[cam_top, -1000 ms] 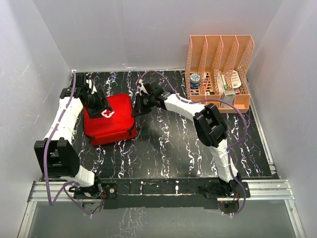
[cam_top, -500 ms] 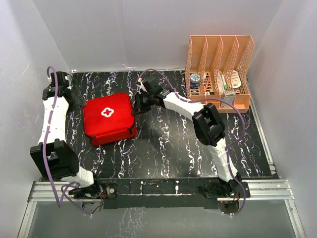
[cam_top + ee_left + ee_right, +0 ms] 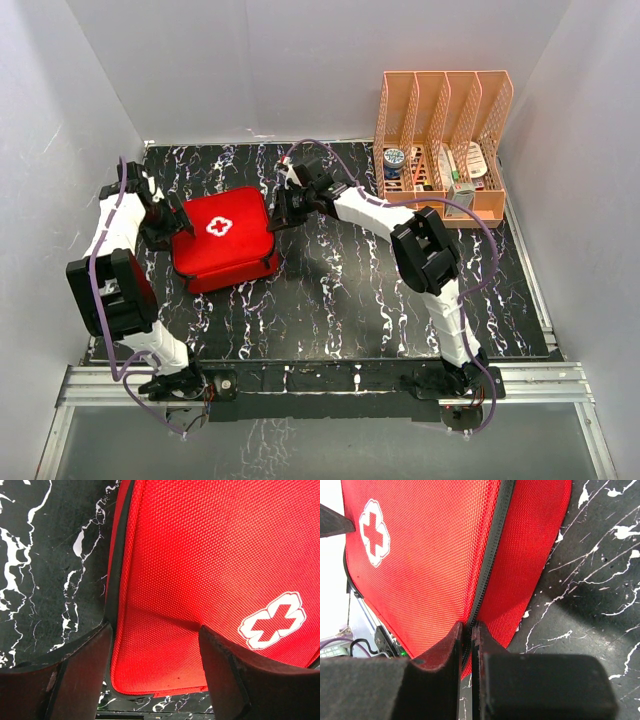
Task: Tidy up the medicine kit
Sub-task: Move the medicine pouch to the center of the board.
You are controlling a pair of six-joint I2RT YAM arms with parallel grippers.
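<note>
White walls box in the black, white-veined table [image 3: 340, 290], and an orange-pink file rack [image 3: 400, 100] stands at its far right corner. From the overhead camera I see the medicine kit [image 3: 222, 238] lying flat on the left half of the table, lid closed, white cross [image 3: 215, 227] facing up.

My left gripper [image 3: 176, 220] sits at the kit's left edge. On its wrist camera the left gripper [image 3: 155, 670] has its two fingers spread wide, one over the table just beside the kit's black-trimmed edge, the other over the red lid of the medicine kit [image 3: 215, 570] near the white cross [image 3: 272, 620]. Whether either finger touches the fabric I cannot tell.

My right gripper [image 3: 280, 212] is at the kit's right edge. Its wrist camera shows the right gripper [image 3: 468, 630] with fingers drawn nearly together, pinched on the black zip line of the medicine kit [image 3: 430, 555], which runs straight into the thin slit between them. The zip pull itself is hidden.
</note>
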